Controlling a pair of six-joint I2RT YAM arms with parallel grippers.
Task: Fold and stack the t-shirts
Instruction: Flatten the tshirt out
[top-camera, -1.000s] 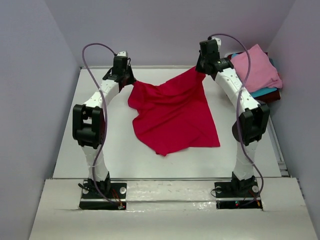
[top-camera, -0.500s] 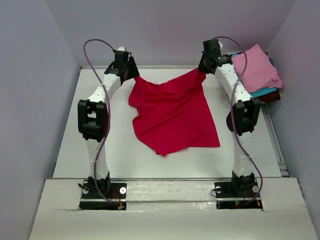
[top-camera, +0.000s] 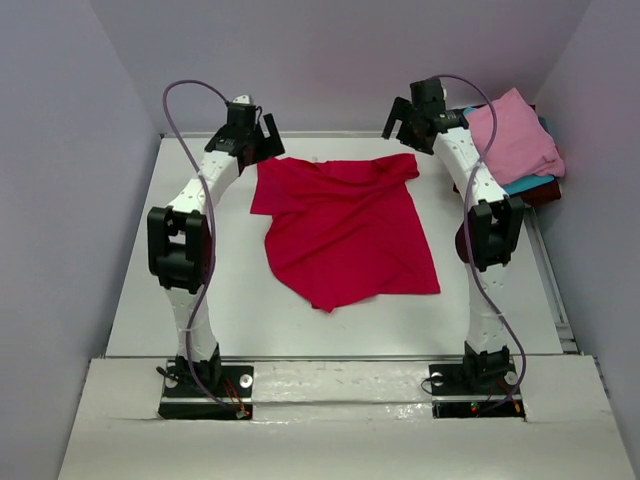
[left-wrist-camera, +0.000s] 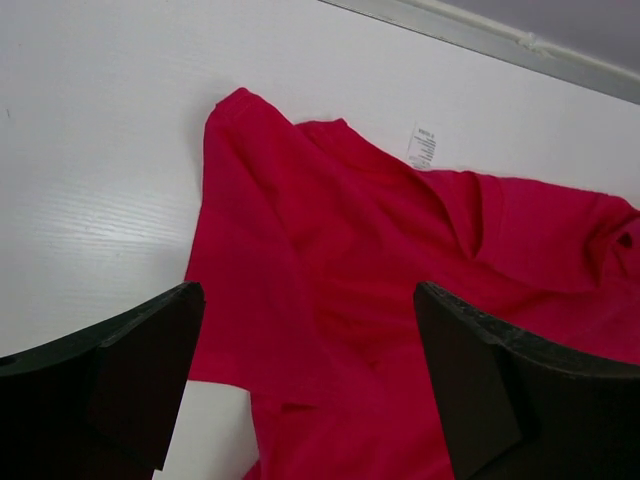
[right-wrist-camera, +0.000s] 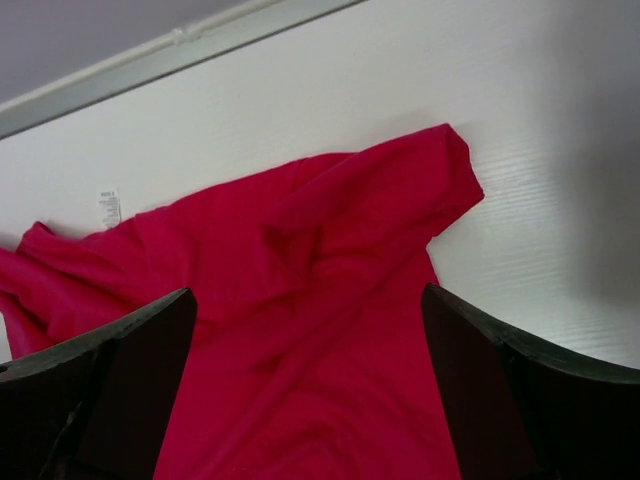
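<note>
The crimson-red t-shirt (top-camera: 345, 225) lies spread and wrinkled on the white table (top-camera: 220, 303), its upper edge toward the back wall. My left gripper (top-camera: 262, 140) hovers open above the shirt's back left corner. My right gripper (top-camera: 402, 118) hovers open above its back right corner. In the left wrist view the red t-shirt (left-wrist-camera: 380, 260) lies below the wide-apart fingers of the left gripper (left-wrist-camera: 308, 295), which hold nothing. In the right wrist view the red t-shirt (right-wrist-camera: 300, 300) lies the same way under the empty right gripper (right-wrist-camera: 309, 295). A white label (left-wrist-camera: 422, 147) shows at the collar.
At the back right, a folded light pink t-shirt (top-camera: 515, 135) tops a stack, with a teal-blue t-shirt (top-camera: 525, 184) and a dark maroon t-shirt (top-camera: 548, 193) under it. Grey walls enclose the table on three sides. A raised rail (left-wrist-camera: 520, 45) runs along the back edge.
Both grippers opened and let go of the red t-shirt's upper corners. The lifted upper edge dropped flat onto the table. Both arms had carried it slightly toward the back wall.
</note>
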